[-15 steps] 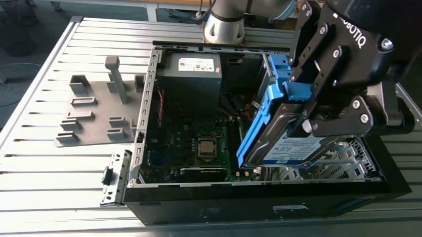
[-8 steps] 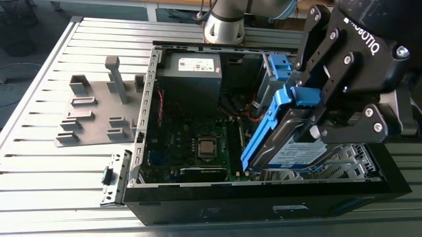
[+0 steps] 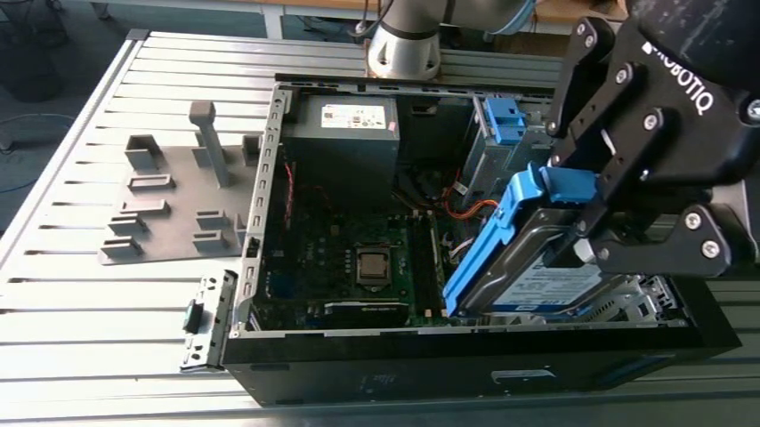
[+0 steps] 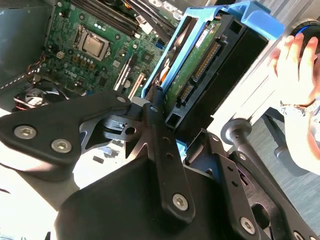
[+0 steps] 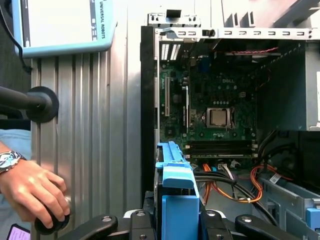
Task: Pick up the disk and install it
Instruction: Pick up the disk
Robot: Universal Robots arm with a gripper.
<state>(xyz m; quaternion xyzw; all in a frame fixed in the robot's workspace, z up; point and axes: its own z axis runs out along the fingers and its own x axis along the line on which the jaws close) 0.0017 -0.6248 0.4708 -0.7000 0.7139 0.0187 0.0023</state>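
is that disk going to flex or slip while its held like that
Probably stiff: the disk is a metal slab in a blue bracket. Likely heavy for its size. It hangs tilted from the jaws over the case, so it might slip slightly.

The black metal gripper [image 3: 600,240], cropped by the exterior view's top and right edges, covers part of the flat silver-grey metal disk [image 3: 535,262]. In the first wrist view, the frame edge crops a person's hand [image 5: 30,192] at the wrist.
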